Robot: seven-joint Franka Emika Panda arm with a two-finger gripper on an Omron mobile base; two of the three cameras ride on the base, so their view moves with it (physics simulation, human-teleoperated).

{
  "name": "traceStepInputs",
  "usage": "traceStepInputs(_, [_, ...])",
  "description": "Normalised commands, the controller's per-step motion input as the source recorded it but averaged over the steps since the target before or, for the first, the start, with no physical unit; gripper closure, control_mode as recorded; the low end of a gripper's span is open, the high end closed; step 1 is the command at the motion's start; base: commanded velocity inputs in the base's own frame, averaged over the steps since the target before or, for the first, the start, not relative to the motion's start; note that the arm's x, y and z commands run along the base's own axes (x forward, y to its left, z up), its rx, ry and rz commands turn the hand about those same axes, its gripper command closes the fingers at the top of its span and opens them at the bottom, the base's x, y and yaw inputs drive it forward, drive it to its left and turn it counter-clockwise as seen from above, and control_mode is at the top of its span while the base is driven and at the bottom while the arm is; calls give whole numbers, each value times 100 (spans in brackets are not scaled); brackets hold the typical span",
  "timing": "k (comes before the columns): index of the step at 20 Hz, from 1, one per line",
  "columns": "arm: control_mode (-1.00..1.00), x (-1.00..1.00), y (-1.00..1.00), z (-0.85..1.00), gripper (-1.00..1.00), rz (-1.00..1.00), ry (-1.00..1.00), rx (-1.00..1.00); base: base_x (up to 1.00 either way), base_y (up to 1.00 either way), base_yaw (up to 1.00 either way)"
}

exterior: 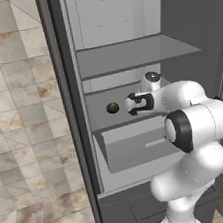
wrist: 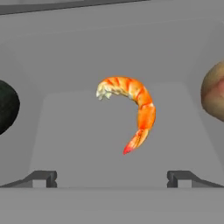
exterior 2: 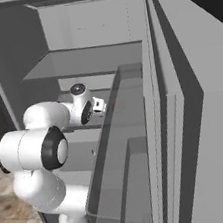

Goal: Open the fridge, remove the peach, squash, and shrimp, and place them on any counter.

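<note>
Claw [wrist: 112,178]: jaws wide, holding nothing, inside the fridge [exterior: 125,56]
Shrimp [wrist: 130,109]: centred ahead on the shelf
Squash [wrist: 6,106]: left
Peach [wrist: 213,92]: right

No legible text, label, brand mark, number or sign appears in any view. The pale grey interior walls and shelves of the tall dark grey fridge [exterior: 125,56] carry no markings. The curved orange shrimp [wrist: 131,109], the dark green round squash [exterior: 112,108] and the tan-orange round peach [wrist: 214,92] bear no stickers or print.
</note>
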Motion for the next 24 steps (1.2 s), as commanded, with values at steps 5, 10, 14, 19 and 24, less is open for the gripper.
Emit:
traceStepInputs(5, [-100, 41, -3, -14, -100, 0, 0, 0, 0, 0, 0])
traceStepInputs(10, [-100, 43, -17, -21, -100, 0, 0, 0, 0, 0, 0])
traceStepInputs(14, [-100, 42, -10, -22, -100, 0, 0, 0, 0, 0, 0])
traceStepInputs(19, [-100, 46, -4, -27, -100, 0, 0, 0, 0, 0, 0])
traceStepInputs(24, [-100, 24, -16, -32, -100, 0, 4, 0, 0, 0, 0])
